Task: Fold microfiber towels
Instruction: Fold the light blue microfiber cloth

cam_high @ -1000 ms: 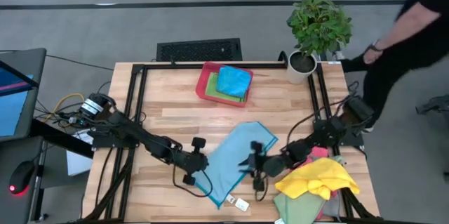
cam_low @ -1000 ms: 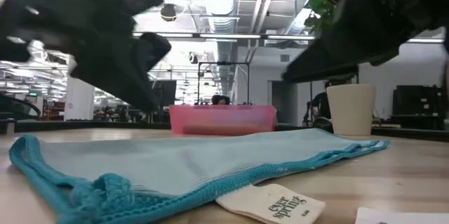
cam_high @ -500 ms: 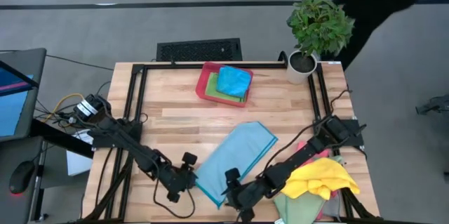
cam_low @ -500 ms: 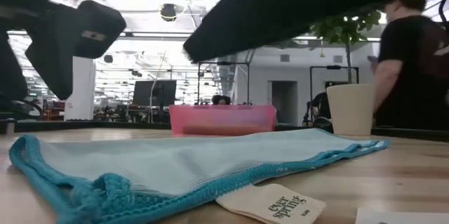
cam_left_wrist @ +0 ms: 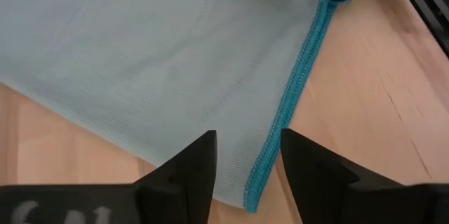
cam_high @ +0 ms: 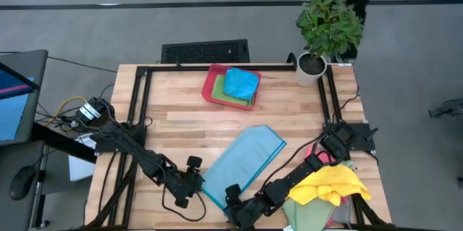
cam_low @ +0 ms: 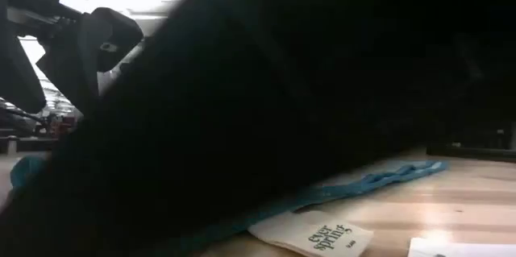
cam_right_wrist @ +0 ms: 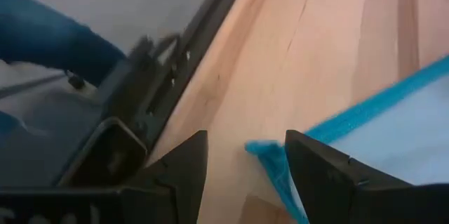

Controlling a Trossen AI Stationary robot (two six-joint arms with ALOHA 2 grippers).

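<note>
High view has the light blue towel (cam_high: 242,160) lying once-folded, diagonal across the lower middle. Left gripper (cam_high: 189,182) and right gripper (cam_high: 235,211) both sit at its lower-left end, jaws apart, holding nothing. Probably lining up for the next fold: each needs to pinch a corner, though low view's blocked.

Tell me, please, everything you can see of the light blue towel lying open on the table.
The light blue towel is a thin, finely ribbed cloth with a darker teal stitched edge. It lies flat on the wooden table, spread as a long slanted strip, apparently folded once. A white label lies at its near end. The left gripper and right gripper both stand open at its near corners, holding nothing.
</note>
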